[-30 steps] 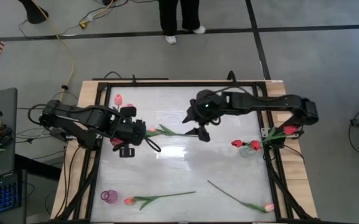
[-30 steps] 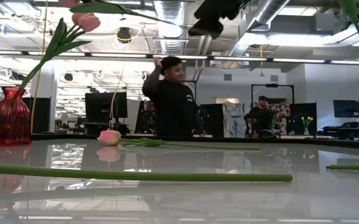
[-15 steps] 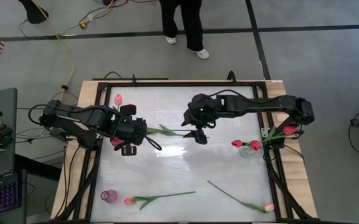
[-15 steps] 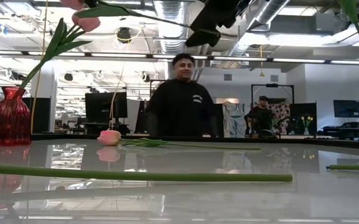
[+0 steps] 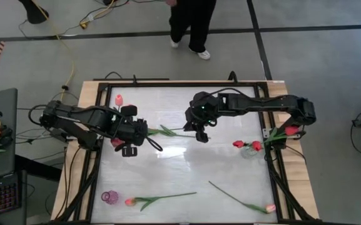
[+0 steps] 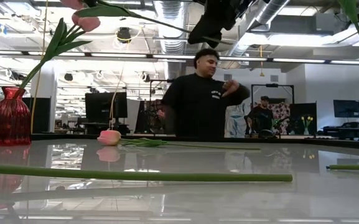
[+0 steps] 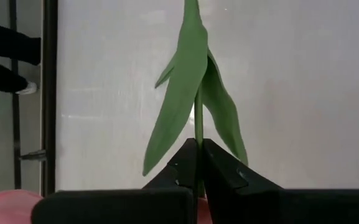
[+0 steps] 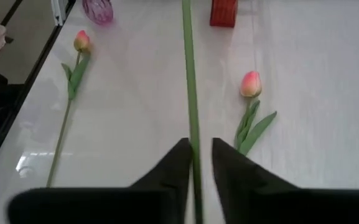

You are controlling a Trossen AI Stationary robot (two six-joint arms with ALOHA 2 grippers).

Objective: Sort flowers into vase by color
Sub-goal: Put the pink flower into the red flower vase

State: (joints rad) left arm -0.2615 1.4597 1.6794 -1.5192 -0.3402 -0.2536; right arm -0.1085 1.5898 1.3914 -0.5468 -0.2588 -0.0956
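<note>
The tulip (image 5: pixel 167 132) hangs in mid-air over the middle of the table (image 5: pixel 186 169), strung between both arms, its long stem running left to right. At the left end, the left pincer (image 5: pixel 139 132) is clamped tight on the stem between the bloom and the leaves, and its wrist view shows the fingers (image 7: pixel 182 165) pinched flat on the green stalk (image 7: pixel 198 118). Moving right, the stem's free tail reaches the right pincer (image 5: pixel 199 132), whose fingers (image 8: pixel 176 165) stand narrowly apart either side of the stem (image 8: pixel 190 93) without visibly pressing on it. So this looks like a handover: the stem lies along the line between the two pincers, the right one must close across it, and the right arm sits nearer the clear vase of red tulips (image 5: pixel 248 148) at the right edge. Three more tulips lie loose on the table, two of them on the near side.
</note>
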